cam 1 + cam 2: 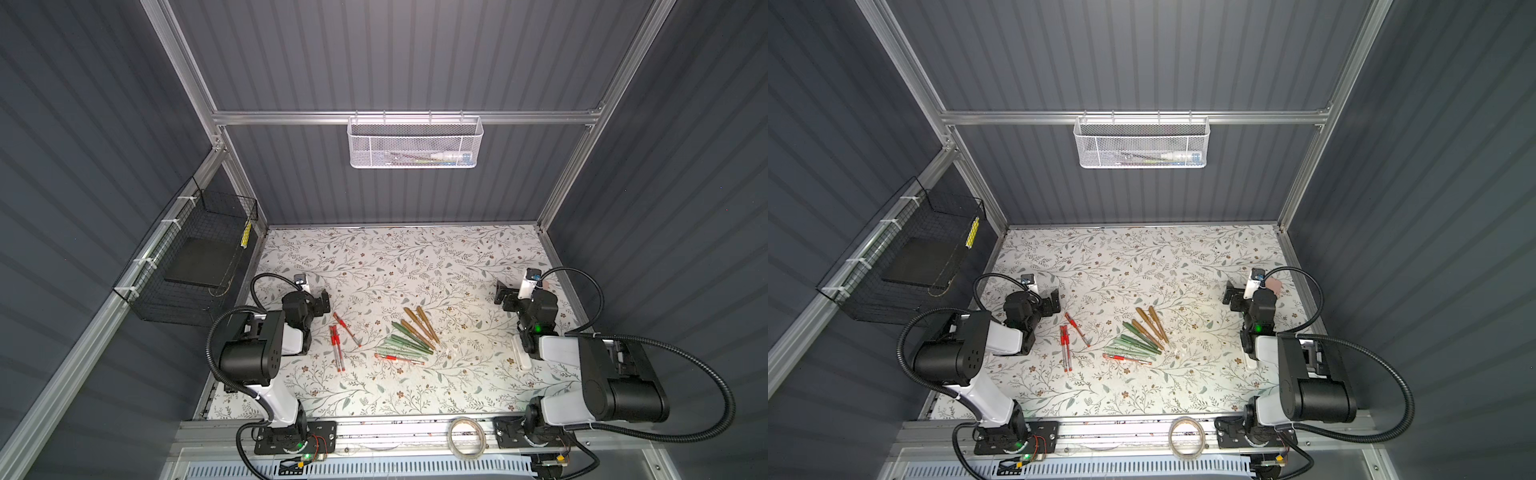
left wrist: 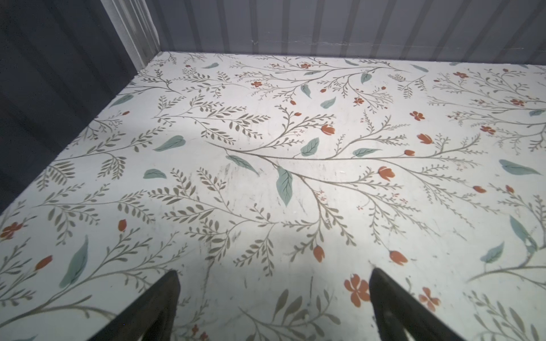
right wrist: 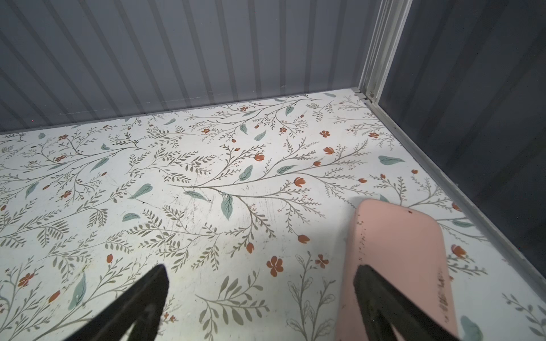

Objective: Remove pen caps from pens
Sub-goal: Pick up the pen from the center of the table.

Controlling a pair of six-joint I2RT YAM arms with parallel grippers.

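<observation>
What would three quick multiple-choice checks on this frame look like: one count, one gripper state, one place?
1. How many gold-brown pens lie on the table?
A. two
B. three
C. five

2. The left gripper and right gripper are:
A. both open and empty
B. both shut
C. left open, right shut

3. The tape roll lies:
A. among the gold-brown pens
B. on the front rail, between the arm bases
C. under the left gripper

Answers:
1 B: both top views show three gold-brown barrels lying side by side.
2 A: in each wrist view the jaws stand wide apart with nothing between them.
3 B: both top views show the roll on the rail at the near edge, well apart from the pens.
</observation>
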